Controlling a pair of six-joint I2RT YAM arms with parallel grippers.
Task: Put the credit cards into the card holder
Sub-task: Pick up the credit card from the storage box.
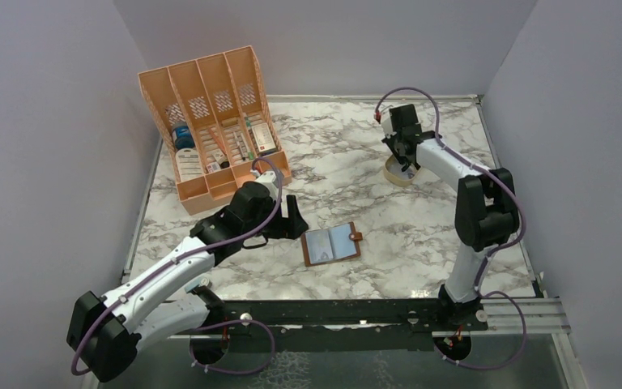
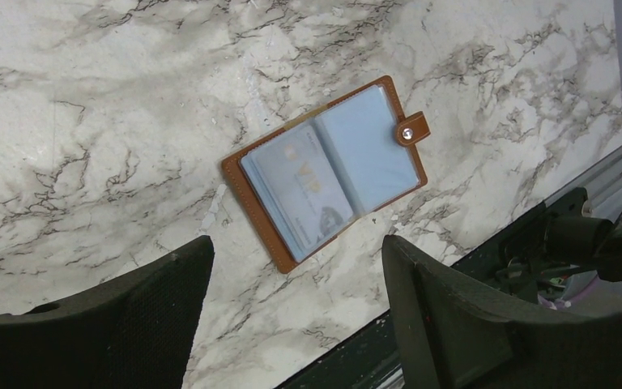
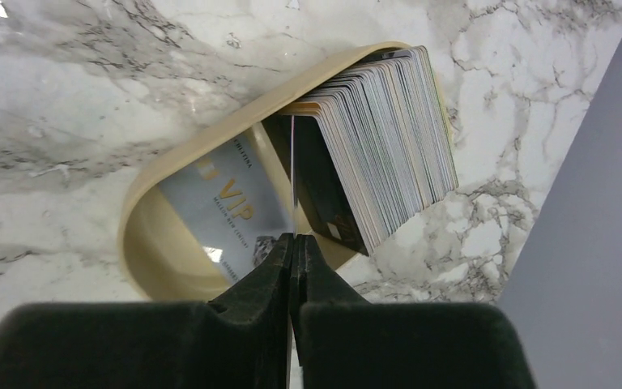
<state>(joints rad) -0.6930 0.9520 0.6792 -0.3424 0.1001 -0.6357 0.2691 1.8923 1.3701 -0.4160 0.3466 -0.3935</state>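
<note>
The pale grey-white plastic credit cards [image 3: 381, 138] stood on edge, packed in an oval tan stand [image 3: 142, 243] at the far right of the marbled table [image 1: 421, 219]. The right gripper [image 3: 296, 239] pinched a single card [image 3: 292, 170] edge-on, probably to peel it from the pack. The brown leather card holder [image 1: 331, 244] lay open near the front centre, its sleeves up to receive cards. The left gripper [image 2: 296, 247] hung spread just beside it, likely to steady it.
</note>
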